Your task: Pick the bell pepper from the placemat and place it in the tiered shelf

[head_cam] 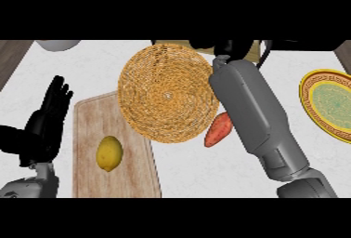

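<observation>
The round woven placemat (168, 90) lies in the middle of the white counter with nothing on it. My right forearm reaches over its right edge to the far side, where the right hand (230, 46) shows only as a dark shape at the view's top, against the tan and black frame of the tiered shelf (256, 50). No bell pepper is visible; the hand and the view's edge may be hiding it. My left hand (47, 118) rests open at the left edge, fingers up.
A wooden cutting board (130, 153) with a yellow lemon (109, 153) lies left of the placemat. An orange sweet potato (218, 130) sits beside my right forearm. A yellow and green plate (332, 104) is at the right edge, a white bowl (58, 44) at the top left.
</observation>
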Action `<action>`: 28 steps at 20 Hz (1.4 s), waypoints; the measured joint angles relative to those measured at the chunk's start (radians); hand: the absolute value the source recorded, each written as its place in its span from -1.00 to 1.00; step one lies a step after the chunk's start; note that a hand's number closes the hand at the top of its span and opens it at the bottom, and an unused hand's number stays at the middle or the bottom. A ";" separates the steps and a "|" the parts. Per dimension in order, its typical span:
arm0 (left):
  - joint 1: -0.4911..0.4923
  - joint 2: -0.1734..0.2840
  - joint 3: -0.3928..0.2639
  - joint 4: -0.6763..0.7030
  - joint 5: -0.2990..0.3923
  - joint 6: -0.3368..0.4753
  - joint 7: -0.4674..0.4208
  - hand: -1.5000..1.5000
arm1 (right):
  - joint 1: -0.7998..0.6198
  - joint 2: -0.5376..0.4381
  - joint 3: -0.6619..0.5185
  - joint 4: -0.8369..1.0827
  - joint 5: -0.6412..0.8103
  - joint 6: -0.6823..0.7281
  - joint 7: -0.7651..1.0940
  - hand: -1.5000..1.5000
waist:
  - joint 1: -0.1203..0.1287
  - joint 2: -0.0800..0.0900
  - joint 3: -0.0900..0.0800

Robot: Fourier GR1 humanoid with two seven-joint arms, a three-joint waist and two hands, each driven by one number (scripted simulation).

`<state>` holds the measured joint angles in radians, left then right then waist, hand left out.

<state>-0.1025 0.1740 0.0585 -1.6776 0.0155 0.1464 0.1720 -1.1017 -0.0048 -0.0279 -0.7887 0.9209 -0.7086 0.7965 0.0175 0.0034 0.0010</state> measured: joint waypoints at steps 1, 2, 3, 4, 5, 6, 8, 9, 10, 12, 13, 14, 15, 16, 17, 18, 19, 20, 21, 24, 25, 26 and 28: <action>0.004 -0.001 0.000 -0.005 0.000 0.000 0.002 0.00 | -0.001 0.001 0.003 -0.019 -0.008 -0.009 -0.008 -1.00 | -0.002 -0.001 0.000; 0.009 -0.009 -0.008 -0.009 -0.010 0.008 0.003 0.00 | -0.002 0.001 0.003 -0.037 -0.017 -0.020 -0.015 -1.00 | -0.003 -0.002 0.000; 0.010 -0.011 -0.015 -0.020 -0.015 0.011 0.014 0.00 | -0.003 -0.004 -0.007 -0.050 -0.027 -0.029 -0.027 -1.00 | -0.004 -0.002 0.000; 0.021 -0.015 -0.019 -0.021 -0.019 0.011 0.009 0.00 | 0.002 -0.011 -0.013 -0.070 -0.031 -0.035 -0.034 -1.00 | -0.006 -0.003 -0.001; 0.030 -0.016 -0.015 -0.016 -0.017 0.009 -0.001 0.00 | 0.021 -0.008 -0.002 -0.106 -0.020 -0.038 -0.021 -1.00 | -0.011 -0.005 -0.001; 0.032 -0.012 -0.005 -0.006 -0.010 0.003 -0.010 0.00 | 0.029 -0.010 -0.004 -0.135 -0.010 -0.040 -0.009 -1.00 | -0.014 -0.006 -0.001; 0.038 -0.006 0.008 0.000 -0.004 -0.003 -0.023 0.00 | 0.058 -0.015 -0.006 -0.197 0.021 -0.042 0.022 -1.00 | -0.021 -0.008 -0.001; 0.041 -0.005 0.010 -0.002 -0.004 -0.004 -0.021 0.00 | 0.069 -0.026 -0.014 -0.229 0.033 -0.037 0.042 -1.00 | -0.024 -0.009 -0.001; 0.044 -0.005 0.011 -0.007 -0.003 -0.004 -0.017 0.00 | 0.074 -0.034 -0.021 -0.265 0.047 -0.024 0.071 -1.00 | -0.028 -0.011 -0.001; 0.043 -0.005 0.016 -0.007 -0.004 0.001 -0.013 0.00 | 0.113 -0.042 -0.027 -0.354 0.077 0.002 0.126 -1.00 | -0.038 -0.014 -0.001; 0.047 -0.004 0.021 -0.012 -0.003 0.002 -0.008 0.00 | 0.138 -0.047 -0.030 -0.404 0.090 0.021 0.155 -1.00 | -0.043 -0.016 -0.001; 0.053 -0.004 0.022 -0.012 -0.004 0.003 -0.014 0.00 | 0.162 -0.058 -0.036 -0.458 0.094 0.039 0.178 -1.00 | -0.048 -0.018 -0.001; 0.059 -0.011 0.015 -0.015 -0.010 0.008 -0.013 0.00 | 0.190 -0.060 -0.037 -0.515 0.106 0.060 0.203 -1.00 | -0.052 -0.019 -0.001; 0.053 -0.008 0.020 -0.008 -0.008 0.006 -0.009 0.00 | 0.228 -0.064 -0.034 -0.577 0.110 0.079 0.219 -1.00 | -0.058 -0.020 -0.001; 0.049 -0.004 0.025 -0.009 -0.004 0.003 -0.005 0.00 | 0.262 -0.071 -0.033 -0.643 0.113 0.100 0.231 -1.00 | -0.058 -0.020 -0.001; 0.049 -0.004 0.026 -0.007 -0.007 0.006 -0.004 0.00 | 0.301 -0.085 -0.038 -0.705 0.107 0.121 0.239 -1.00 | -0.060 -0.020 -0.001; 0.056 -0.003 0.027 -0.015 -0.007 0.004 -0.007 0.00 | 0.339 -0.092 -0.035 -0.772 0.107 0.149 0.252 -1.00 | -0.060 -0.020 -0.001; 0.059 -0.002 0.031 -0.009 -0.002 -0.001 -0.018 0.00 | 0.382 -0.100 -0.035 -0.836 0.094 0.173 0.259 -1.00 | -0.060 -0.020 -0.001; 0.062 -0.002 0.032 -0.011 -0.001 -0.002 -0.017 0.00 | 0.424 -0.102 -0.030 -0.905 0.091 0.197 0.269 -1.00 | -0.060 -0.019 -0.001; 0.072 -0.008 0.028 -0.023 -0.002 -0.004 -0.022 0.00 | 0.557 -0.122 -0.026 -1.100 0.048 0.256 0.276 -1.00 | -0.055 -0.017 -0.001; 0.075 -0.009 0.024 -0.034 -0.004 -0.003 -0.017 0.00 | 0.598 -0.131 -0.029 -1.157 0.030 0.275 0.277 -1.00 | -0.051 -0.016 -0.001; 0.075 -0.009 0.024 -0.036 -0.005 -0.006 -0.017 0.00 | 0.635 -0.137 -0.031 -1.211 0.017 0.290 0.278 -1.00 | -0.047 -0.014 -0.001; 0.077 -0.016 0.016 -0.030 -0.014 -0.006 -0.031 0.00 | 0.693 -0.159 -0.047 -1.308 -0.023 0.328 0.278 -1.00 | -0.042 -0.012 -0.001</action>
<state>-0.0256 0.1580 0.0745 -1.7076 0.0016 0.1408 0.1409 -0.4083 -0.1643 -0.0748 -2.0962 0.8977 -0.3807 1.0744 -0.0241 -0.0083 0.0002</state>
